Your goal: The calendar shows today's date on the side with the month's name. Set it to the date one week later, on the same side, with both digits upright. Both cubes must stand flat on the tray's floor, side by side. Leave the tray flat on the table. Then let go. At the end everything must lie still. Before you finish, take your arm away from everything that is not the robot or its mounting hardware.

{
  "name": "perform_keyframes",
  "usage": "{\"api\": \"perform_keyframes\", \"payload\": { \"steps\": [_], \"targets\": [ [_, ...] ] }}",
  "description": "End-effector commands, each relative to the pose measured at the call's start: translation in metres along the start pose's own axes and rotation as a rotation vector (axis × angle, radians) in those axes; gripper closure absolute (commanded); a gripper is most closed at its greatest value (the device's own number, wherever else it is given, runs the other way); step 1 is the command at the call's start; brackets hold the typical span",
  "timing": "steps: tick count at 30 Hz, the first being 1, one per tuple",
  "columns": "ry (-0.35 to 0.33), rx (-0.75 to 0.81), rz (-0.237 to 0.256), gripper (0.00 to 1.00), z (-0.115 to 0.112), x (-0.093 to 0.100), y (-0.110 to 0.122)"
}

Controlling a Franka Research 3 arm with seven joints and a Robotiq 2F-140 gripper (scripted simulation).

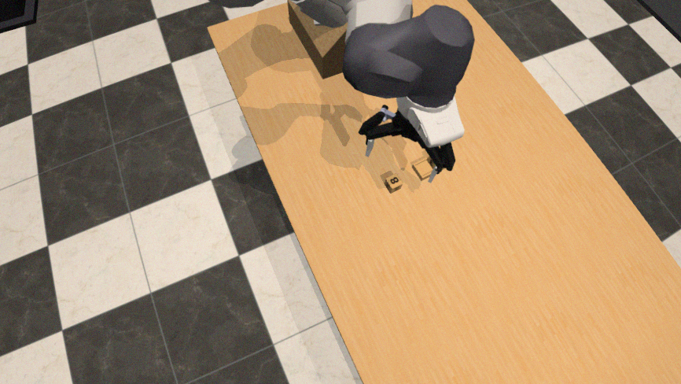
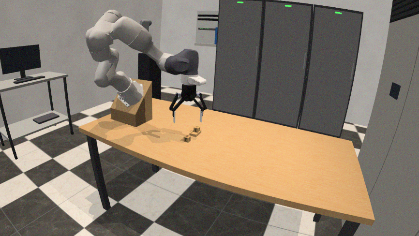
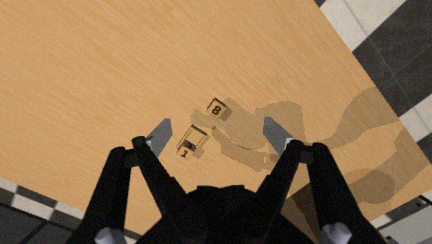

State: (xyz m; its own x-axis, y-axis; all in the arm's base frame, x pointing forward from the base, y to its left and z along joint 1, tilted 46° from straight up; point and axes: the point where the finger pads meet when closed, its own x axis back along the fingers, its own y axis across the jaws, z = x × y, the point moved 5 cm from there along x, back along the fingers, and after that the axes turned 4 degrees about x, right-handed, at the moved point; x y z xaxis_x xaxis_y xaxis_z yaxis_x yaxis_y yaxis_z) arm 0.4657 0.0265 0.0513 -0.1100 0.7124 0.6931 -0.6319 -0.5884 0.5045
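A wooden cube (image 1: 394,182) (image 2: 187,138) (image 3: 216,108) with an 8 on its top face lies on the table beside the tray. The small wooden tray (image 1: 423,168) (image 2: 194,134) (image 3: 195,136) lies flat on the table. A second cube (image 2: 196,128) (image 3: 185,153) with a 1 on top stands at one end of the tray; in the top view it is hidden behind the gripper. The rest of the tray's floor is bare. My gripper (image 1: 400,161) (image 2: 187,117) (image 3: 217,125) is open and empty, well above the cubes and tray. The month's name cannot be read.
The wooden table (image 1: 500,267) (image 2: 263,164) (image 3: 100,65) carries everything. The arm's wedge-shaped wooden base (image 1: 329,64) (image 2: 143,108) stands at one end of it. Dark cabinets (image 2: 281,64) stand behind the table. The arm's shadow falls around the 8 cube.
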Motion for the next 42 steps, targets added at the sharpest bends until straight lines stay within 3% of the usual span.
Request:
{"api": "perform_keyframes", "payload": {
  "steps": [1, 31, 32, 42],
  "targets": [
    [0.007, -0.174, 0.004, 0.0, -0.003, -0.0008, -0.0005],
    [0.007, -0.639, 0.006, 0.0, -0.0027, -0.0031, -0.0001],
    [0.007, -0.639, 0.006, 0.71, -0.0027, -0.0031, -0.0001],
    [0.007, -0.639, 0.006, 0.71, -0.0027, -0.0031, -0.0001]
  ]
}}
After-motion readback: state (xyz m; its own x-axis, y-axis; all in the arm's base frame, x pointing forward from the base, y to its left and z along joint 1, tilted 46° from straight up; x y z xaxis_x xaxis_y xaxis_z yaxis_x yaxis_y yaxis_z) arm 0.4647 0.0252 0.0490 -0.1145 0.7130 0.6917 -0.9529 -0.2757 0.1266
